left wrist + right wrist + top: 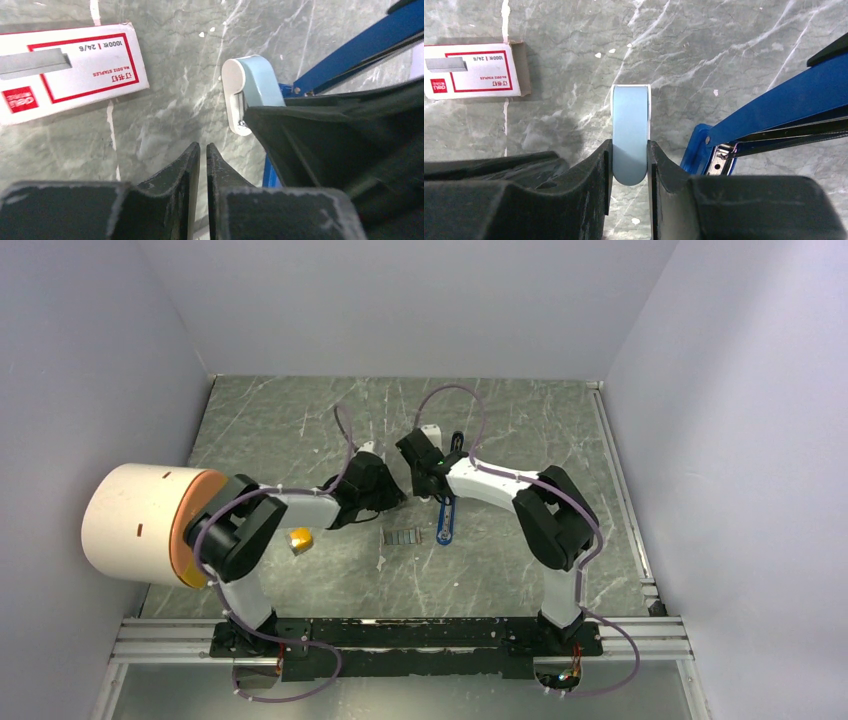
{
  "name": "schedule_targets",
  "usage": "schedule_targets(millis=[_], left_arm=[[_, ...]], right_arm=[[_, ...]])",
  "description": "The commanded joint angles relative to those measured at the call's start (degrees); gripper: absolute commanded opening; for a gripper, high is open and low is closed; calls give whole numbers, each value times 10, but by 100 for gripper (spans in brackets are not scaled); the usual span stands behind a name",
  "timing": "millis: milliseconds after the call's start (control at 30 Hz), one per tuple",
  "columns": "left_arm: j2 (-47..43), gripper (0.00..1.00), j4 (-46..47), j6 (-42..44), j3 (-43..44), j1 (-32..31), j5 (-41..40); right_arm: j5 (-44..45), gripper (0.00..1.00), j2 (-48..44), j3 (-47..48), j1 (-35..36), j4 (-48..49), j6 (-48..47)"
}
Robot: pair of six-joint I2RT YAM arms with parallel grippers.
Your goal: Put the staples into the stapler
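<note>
Staples [403, 536] are in neither gripper. The right gripper [630, 150] is clamped on a pale blue-grey piece [630, 130]. The left gripper [203, 150], close beside it, has its fingers drawn almost together on nothing. Just right of the clamped piece is the blue stapler [774, 112], hinged open. The staples lie flat on the tabletop [724, 50], just left of the stapler in the top view. A red-and-white box [471, 70] lies well apart.
</note>
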State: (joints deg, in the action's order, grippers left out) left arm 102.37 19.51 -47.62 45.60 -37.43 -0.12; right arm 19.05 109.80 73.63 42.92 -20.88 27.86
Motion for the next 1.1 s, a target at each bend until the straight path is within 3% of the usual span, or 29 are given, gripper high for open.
schedule_targets(millis=[0, 167, 400, 567, 733, 1067], left_arm=[[-61, 17, -32, 22, -13, 1, -37], [-97, 17, -46, 23, -26, 1, -54], [-106, 18, -45, 22, -38, 2, -62], [-107, 19, -44, 21, -42, 3, -66], [-110, 19, -42, 21, -46, 4, -69], [-104, 19, -33, 21, -55, 6, -67]], right_arm=[[8, 23, 36, -11, 8, -28, 8], [11, 29, 43, -12, 10, -26, 16], [31, 57, 2, 11, 10, -30, 15], [36, 62, -15, 35, 10, -41, 5], [37, 58, -23, 49, 10, -51, 7], [38, 25, 12, 60, 9, -86, 12]])
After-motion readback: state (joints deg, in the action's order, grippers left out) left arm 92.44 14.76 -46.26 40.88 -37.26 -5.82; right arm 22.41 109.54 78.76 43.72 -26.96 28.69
